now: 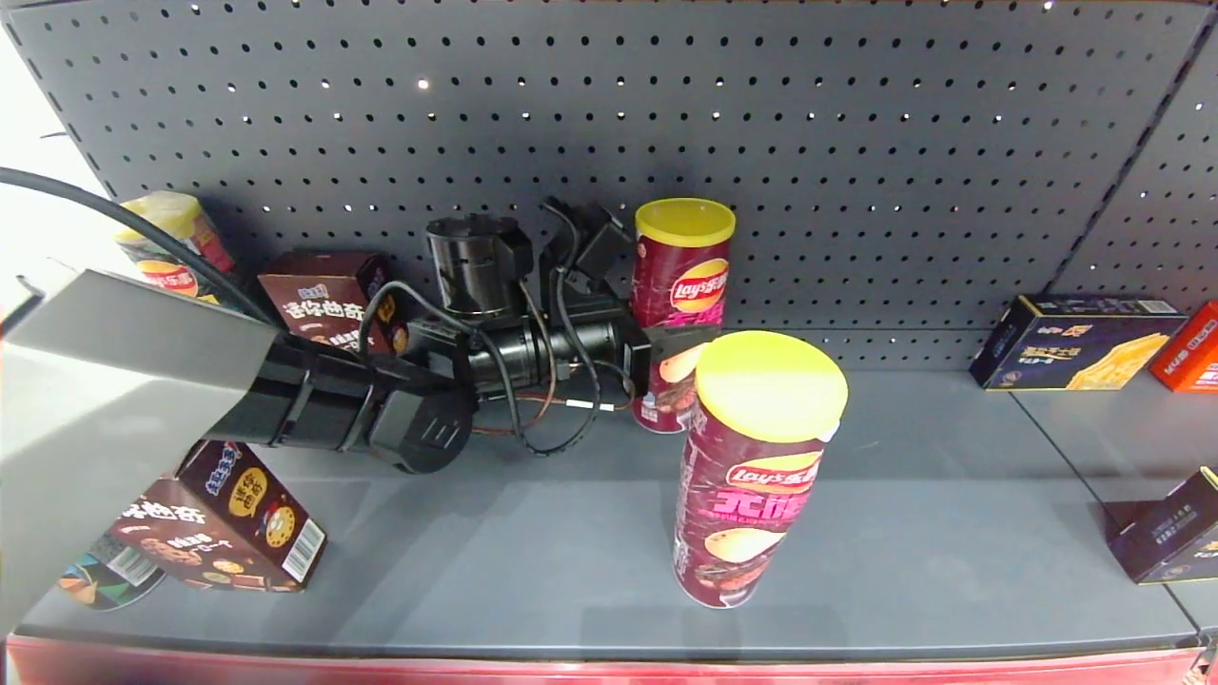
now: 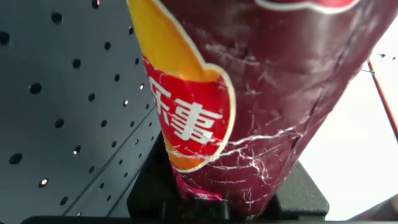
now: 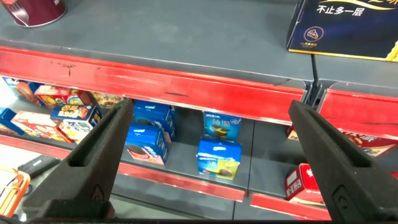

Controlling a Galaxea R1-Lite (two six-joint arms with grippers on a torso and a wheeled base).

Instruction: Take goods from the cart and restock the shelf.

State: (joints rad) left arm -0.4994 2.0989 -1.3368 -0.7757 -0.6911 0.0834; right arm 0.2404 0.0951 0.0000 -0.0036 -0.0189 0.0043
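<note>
Left gripper [image 1: 657, 357] closed on lower part of rear can [image 1: 681, 276]; can upright on shelf [image 1: 533, 552], at the back, close to pegboard [image 1: 856, 143]; front can [image 1: 752, 476] upright nearer the shelf lip, just beside and apart from it; brown box [image 1: 328, 295] behind the left arm. Right gripper [image 3: 210, 106] spread wide, holding nothing, before red shelf edge [image 3: 155, 78].
</note>
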